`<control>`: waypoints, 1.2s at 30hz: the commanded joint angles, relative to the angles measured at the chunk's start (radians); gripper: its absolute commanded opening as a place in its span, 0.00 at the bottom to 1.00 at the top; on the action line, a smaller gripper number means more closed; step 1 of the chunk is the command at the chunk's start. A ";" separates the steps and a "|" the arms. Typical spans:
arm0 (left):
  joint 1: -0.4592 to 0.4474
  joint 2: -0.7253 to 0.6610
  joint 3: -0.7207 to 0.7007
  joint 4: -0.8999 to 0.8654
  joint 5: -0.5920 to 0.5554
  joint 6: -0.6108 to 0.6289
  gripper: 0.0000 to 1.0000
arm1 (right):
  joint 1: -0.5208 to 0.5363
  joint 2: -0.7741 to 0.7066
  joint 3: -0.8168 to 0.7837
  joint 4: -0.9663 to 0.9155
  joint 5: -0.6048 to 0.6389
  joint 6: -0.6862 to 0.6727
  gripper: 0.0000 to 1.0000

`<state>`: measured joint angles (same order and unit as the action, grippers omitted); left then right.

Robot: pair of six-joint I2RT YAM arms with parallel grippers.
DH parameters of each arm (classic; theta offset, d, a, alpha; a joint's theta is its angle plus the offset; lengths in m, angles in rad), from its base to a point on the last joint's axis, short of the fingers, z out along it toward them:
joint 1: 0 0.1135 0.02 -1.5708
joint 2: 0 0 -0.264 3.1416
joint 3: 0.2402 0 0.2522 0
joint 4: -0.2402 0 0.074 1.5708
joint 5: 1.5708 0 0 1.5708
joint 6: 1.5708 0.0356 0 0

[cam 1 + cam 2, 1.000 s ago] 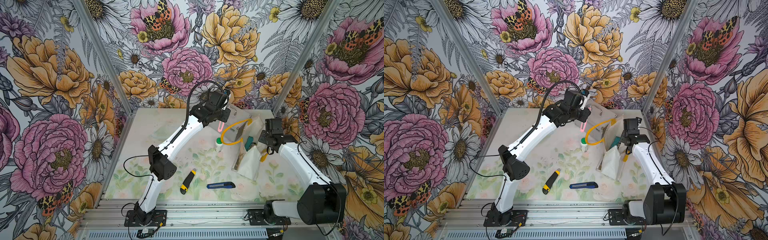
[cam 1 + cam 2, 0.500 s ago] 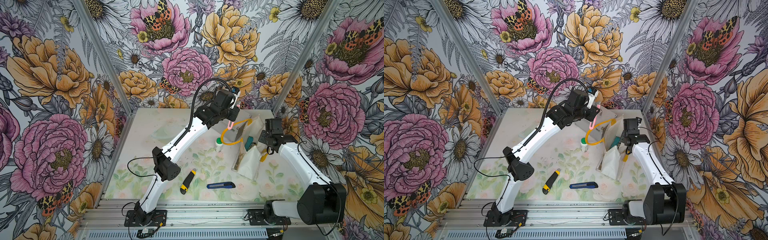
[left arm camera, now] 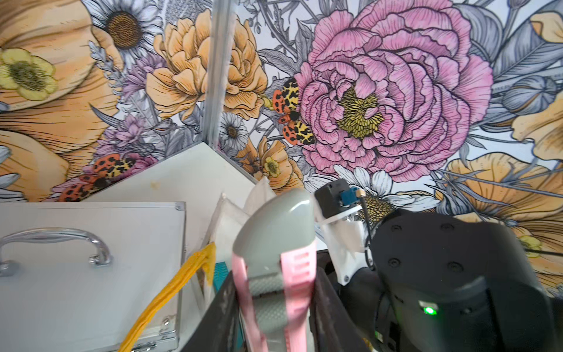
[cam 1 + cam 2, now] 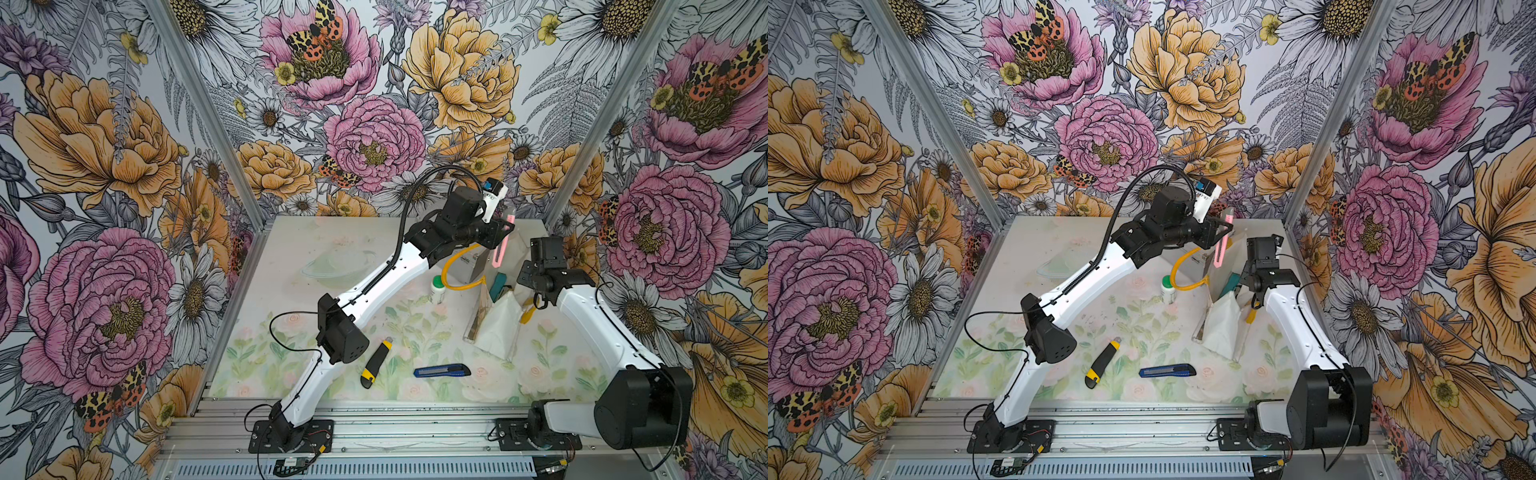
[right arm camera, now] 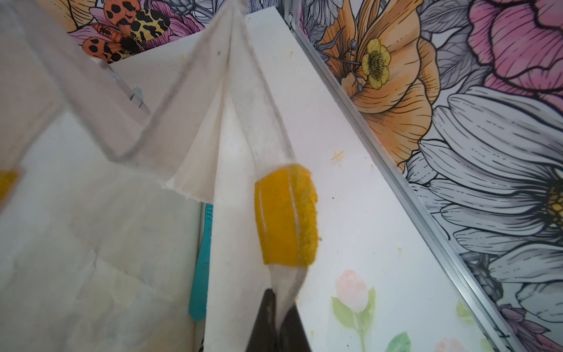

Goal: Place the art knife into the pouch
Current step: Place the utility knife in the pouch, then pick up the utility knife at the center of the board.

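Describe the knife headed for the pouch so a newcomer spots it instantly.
Find the white pouch with yellow handles at the table's far right. Above it, the left gripper holds the art knife, hanging downward. It alone is pink and airborne; the yellow-black knife and blue knife lie flat near the front edge.

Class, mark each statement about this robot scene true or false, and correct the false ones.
1. The left gripper holds the pink art knife. True.
2. The right gripper is open and empty. False: it is shut on the pouch, beside a yellow handle.
3. The blue utility knife is inside the pouch. False: it lies on the table, apart from the pouch.
4. A yellow-and-black utility knife lies on the table. True.
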<state>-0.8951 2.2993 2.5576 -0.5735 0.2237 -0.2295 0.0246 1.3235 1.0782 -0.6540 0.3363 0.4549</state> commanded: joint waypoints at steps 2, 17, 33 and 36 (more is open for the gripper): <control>-0.004 0.014 -0.029 0.083 0.076 -0.041 0.32 | -0.011 -0.024 -0.003 -0.007 0.011 -0.010 0.00; -0.011 0.010 -0.134 0.114 0.046 -0.027 0.55 | -0.019 -0.025 0.000 -0.007 0.009 -0.010 0.00; -0.008 -0.027 -0.161 0.112 0.012 0.025 0.93 | -0.023 -0.021 0.006 -0.007 0.009 -0.016 0.00; -0.009 -0.037 -0.171 0.113 -0.003 0.036 0.99 | -0.023 -0.019 0.009 -0.007 0.007 -0.016 0.00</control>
<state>-0.9012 2.3146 2.4035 -0.4801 0.2520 -0.2241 0.0078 1.3087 1.0779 -0.6540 0.3359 0.4507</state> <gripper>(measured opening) 0.981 0.065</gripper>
